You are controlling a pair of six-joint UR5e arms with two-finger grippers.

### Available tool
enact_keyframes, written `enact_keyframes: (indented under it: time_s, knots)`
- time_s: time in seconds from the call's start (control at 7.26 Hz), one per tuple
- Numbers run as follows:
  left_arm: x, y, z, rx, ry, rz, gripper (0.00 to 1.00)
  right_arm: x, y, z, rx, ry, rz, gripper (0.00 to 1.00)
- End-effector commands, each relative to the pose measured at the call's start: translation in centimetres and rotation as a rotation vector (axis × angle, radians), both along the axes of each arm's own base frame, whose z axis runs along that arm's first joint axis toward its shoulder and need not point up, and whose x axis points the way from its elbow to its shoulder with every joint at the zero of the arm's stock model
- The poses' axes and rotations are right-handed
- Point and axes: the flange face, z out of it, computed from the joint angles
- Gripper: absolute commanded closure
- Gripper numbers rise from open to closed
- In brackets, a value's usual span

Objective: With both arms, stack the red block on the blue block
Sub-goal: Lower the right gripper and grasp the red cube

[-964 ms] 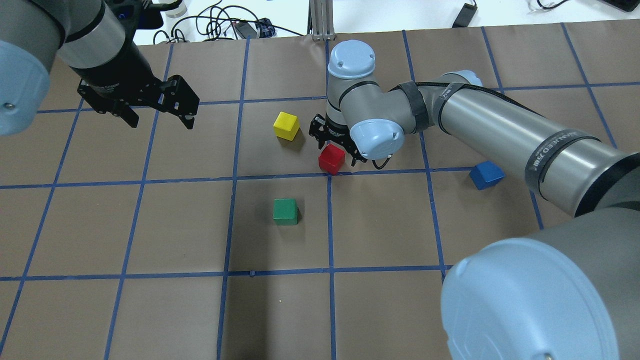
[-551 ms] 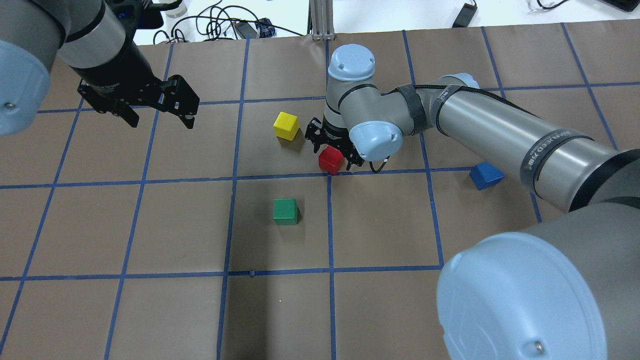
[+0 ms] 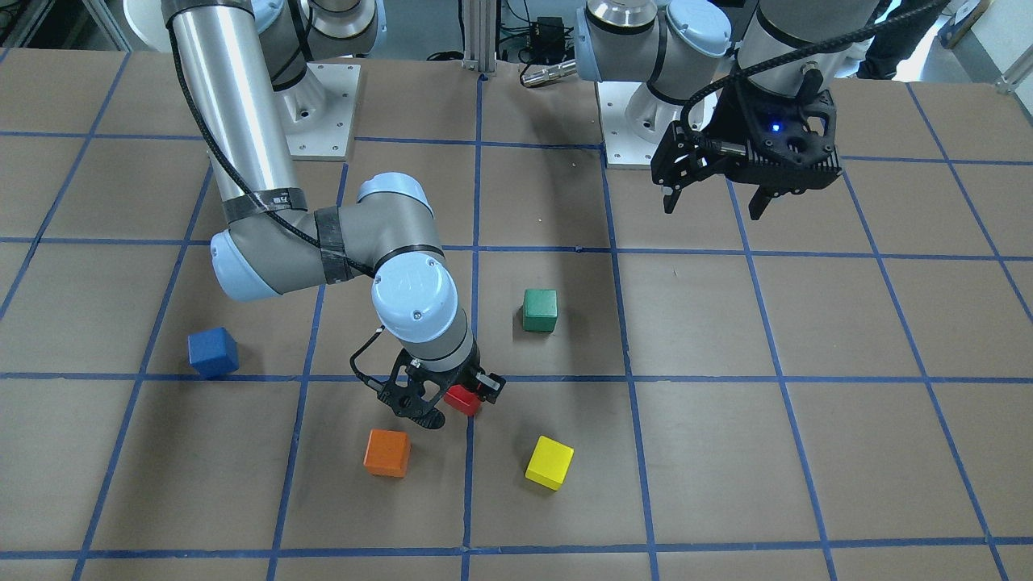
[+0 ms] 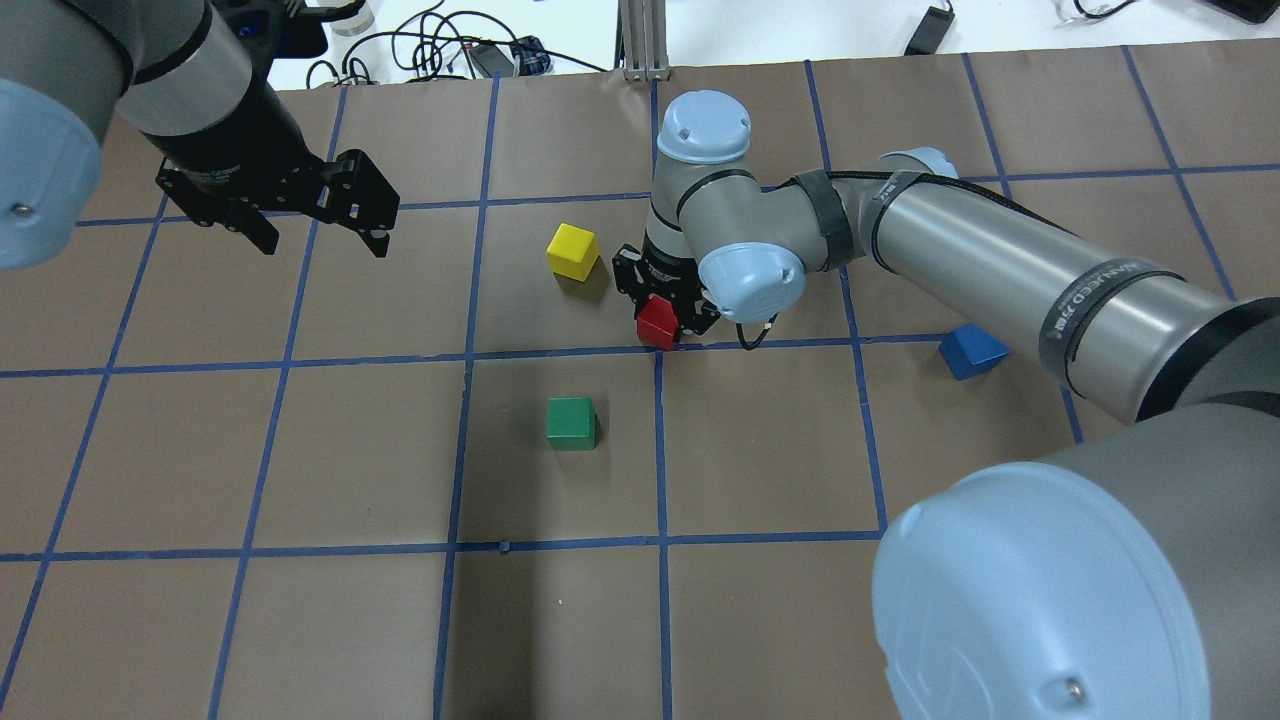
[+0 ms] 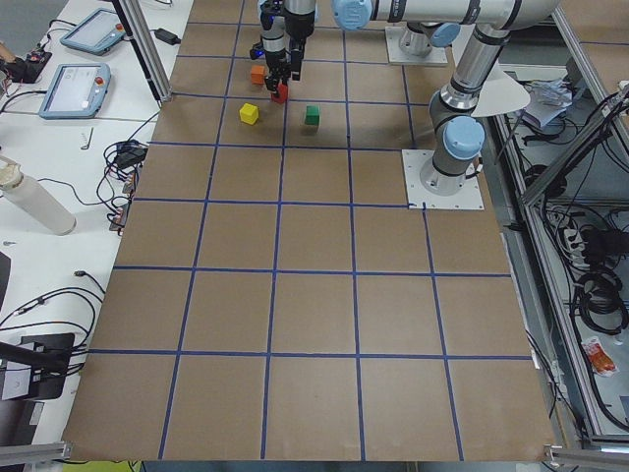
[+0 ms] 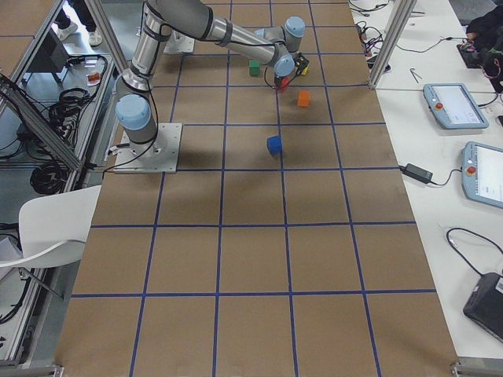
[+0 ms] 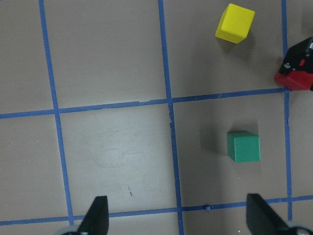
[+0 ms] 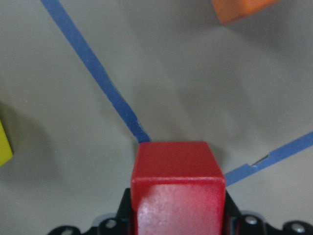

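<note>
**Right jaws.** Clenched on the red block [image 4: 658, 322], one finger on each of two opposite faces. In the wrist view the block [image 8: 177, 171] fills the space between the jaws. Whether it has left the worktop [image 4: 300, 450] cannot be told. A crossing of blue tape lines [image 8: 112, 98] lies just ahead of the block.

**Around the right jaws.**
- The orange block [image 3: 386, 453] lies near, on the far side from the robot's base. It is clear of the fingers.
- The yellow block [image 3: 549, 462] lies near, on the left-arm side, and is also untouched.
- The green block [image 3: 539, 311] stands a little farther off, on the base side.

**Blue block.** The blue block [image 3: 213, 353] rests alone on the worktop, well apart from the right jaws and on their outer side. It has a tape line just beside it. The right arm [image 4: 1000, 260] reaches over the worktop close above it. The elbow cap hangs between the block and the base.

**Left jaws.** Released and holding nothing. The fingers [image 7: 100, 215] are spread wide and hang above bare worktop. They are well apart from every block. The green block [image 7: 243, 146] is the nearest ahead of them. The yellow block and the gripped red block lie beyond it. The left arm [image 4: 200, 90] stands over its own side.
</note>
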Motion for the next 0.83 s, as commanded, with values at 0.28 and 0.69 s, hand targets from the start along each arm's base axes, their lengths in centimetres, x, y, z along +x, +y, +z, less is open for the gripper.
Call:
enact_keyframes:
  time_s: [0.28, 0.69]
  knots:
    - [0.0, -0.1, 0.0, 0.001, 0.001, 0.003, 0.0, -1.4, 0.8, 6.1, -0.023, 0.001, 0.035, 1.0]
    - [0.0, 0.0, 0.0, 0.001, 0.001, 0.003, 0.0, -7.3, 1.8, 11.7, -0.018, 0.088, 0.162, 1.0]
